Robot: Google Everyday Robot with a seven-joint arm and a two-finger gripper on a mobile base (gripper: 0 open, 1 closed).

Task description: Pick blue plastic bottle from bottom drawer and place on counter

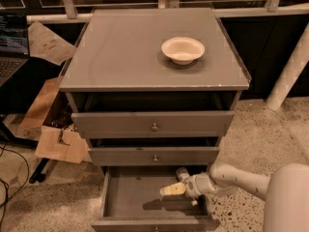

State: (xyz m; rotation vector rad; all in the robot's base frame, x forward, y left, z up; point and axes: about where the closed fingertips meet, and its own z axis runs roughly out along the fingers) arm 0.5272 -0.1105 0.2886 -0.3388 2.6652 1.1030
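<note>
Gripper finger: small, pale, reads cream in this warm light. It's elongated and lies approx. horizontal, free end pointing L. It sits inside the bottom drawer (110,197), which is pulled well out, in the R half of the grey interior. A dark shadow (157,204) falls on the drawer floor just below and L of it, so it looks to hang clear of the floor, not resting on it.

Only its L part shows. The R end runs into the gripper (187,187), which is also inside the drawer near the R wall. The jaws are wide open. The white arm (241,180) comes in from the R over the drawer's side.

Above, the two upper drawers (154,124) show their fronts and knobs. The counter (120,57) is on top, w/ a white bowl (183,50) on its R half, well apart from the finger.
</note>
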